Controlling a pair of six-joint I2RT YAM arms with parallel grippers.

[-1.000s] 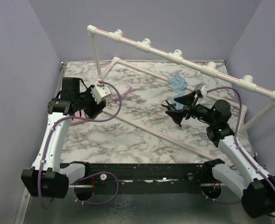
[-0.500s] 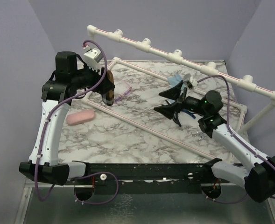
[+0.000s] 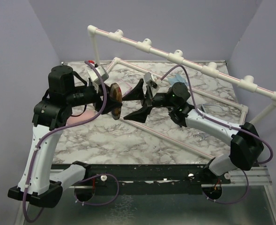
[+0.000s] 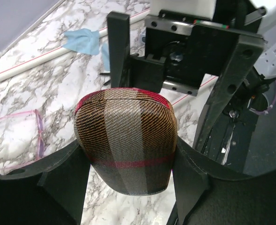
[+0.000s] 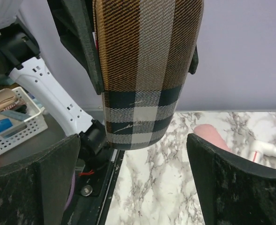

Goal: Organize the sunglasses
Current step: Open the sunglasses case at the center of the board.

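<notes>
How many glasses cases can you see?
2. A plaid case is held by the left gripper, up in the air; a pink case lies on the table. More may be hidden.

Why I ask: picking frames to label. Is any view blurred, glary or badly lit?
Top external: evenly lit, sharp, no glare on the marble table. Left wrist: plaid case crisp, weave visible. Right wrist: case crisp too, but the fingers of the right gripper are dark and grainy.

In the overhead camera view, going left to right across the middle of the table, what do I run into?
pink case → brown plaid case → right gripper, open
</notes>
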